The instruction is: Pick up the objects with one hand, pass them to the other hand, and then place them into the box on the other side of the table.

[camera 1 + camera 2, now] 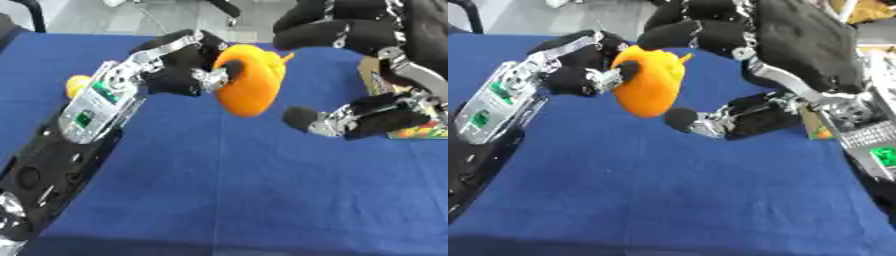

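We are holding the orange toy (249,80) above the blue surface (245,190), stem end pointing sideways, left hand (179,67) curled around it; our right hand (798,55) is spread open beside it.

Blue table, grey floor behind it

The table (262,200) has a blue cloth that fills most of the frame, lit pretty evenly, with its near edge falling into shadow along the bottom. Along the top there's a strip of pale grey floor (96,17). A dark curved chair part (33,12) pokes in at the upper left, and something yellow (868,10) sits in the upper right corner.
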